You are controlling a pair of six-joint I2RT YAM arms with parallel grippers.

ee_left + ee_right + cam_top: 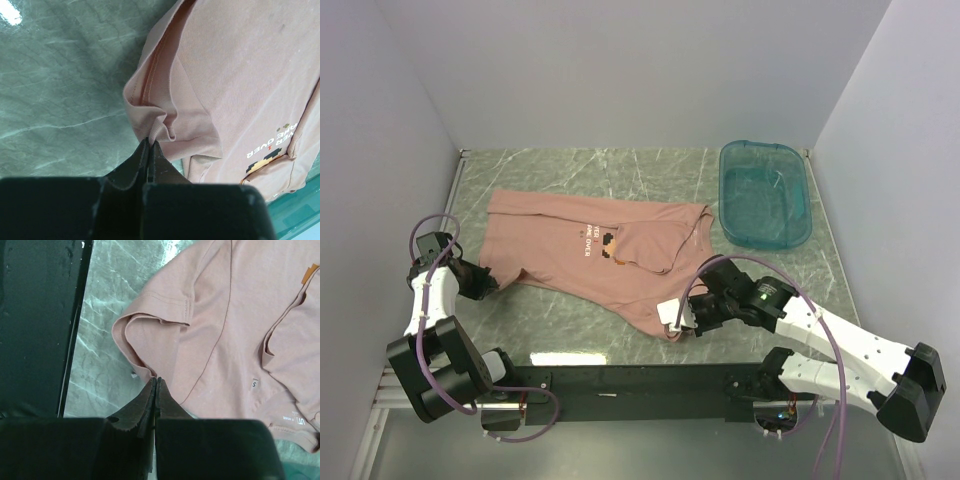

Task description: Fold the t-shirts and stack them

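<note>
As the top view shows, the shirt (pixel 582 258) lies flat on the table (pixel 570 325), long axis left-right, with the left gripper (pixel 490 285) and right gripper (pixel 678 318) at its near corners. Left wrist: closed fingers (pixel 142 159) pinch the hem, cloth ahead-right. Right wrist: closed fingers (pixel 146 400) pinch the sleeve edge.

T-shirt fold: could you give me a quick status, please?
Left gripper, right gripper shut on t-shirt edges. Partly folded. Teal tub aside, not obstructing.

Soft, bright overhead light. A white glare patch sits on the table (pixel 560 325) just nearer than the t-shirt (pixel 570 245) — another far left of it in the left wrist view. Shadows under its folds are faint; the left gripper (pixel 150 144) and right gripper (pixel 156 381) look dark, blurred.
</note>
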